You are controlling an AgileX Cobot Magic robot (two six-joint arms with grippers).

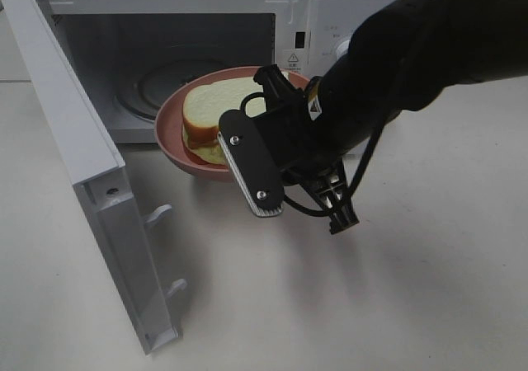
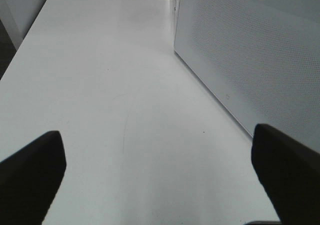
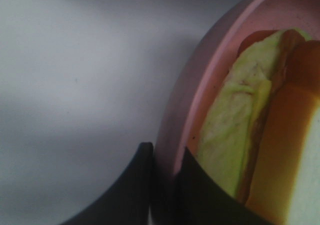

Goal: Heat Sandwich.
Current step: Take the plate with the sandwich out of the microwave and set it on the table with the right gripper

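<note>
The right gripper (image 3: 165, 185) pinched the rim of a pink plate (image 1: 169, 132) carrying the sandwich (image 1: 216, 111), held just before the open microwave (image 1: 206, 25), its door (image 1: 91, 181) swung wide. The left gripper (image 2: 160, 180) hung spread and empty over the bare table (image 2: 115, 85) beside the oven. Soft bread and loose yellow-green filling would likely slide or crush if seized; the stiff plate edge looked the safer hold, kept level.

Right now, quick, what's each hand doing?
Left hand: open, holding nothing.
Right hand: closed on the rim of the pink plate carrying the sandwich.
</note>
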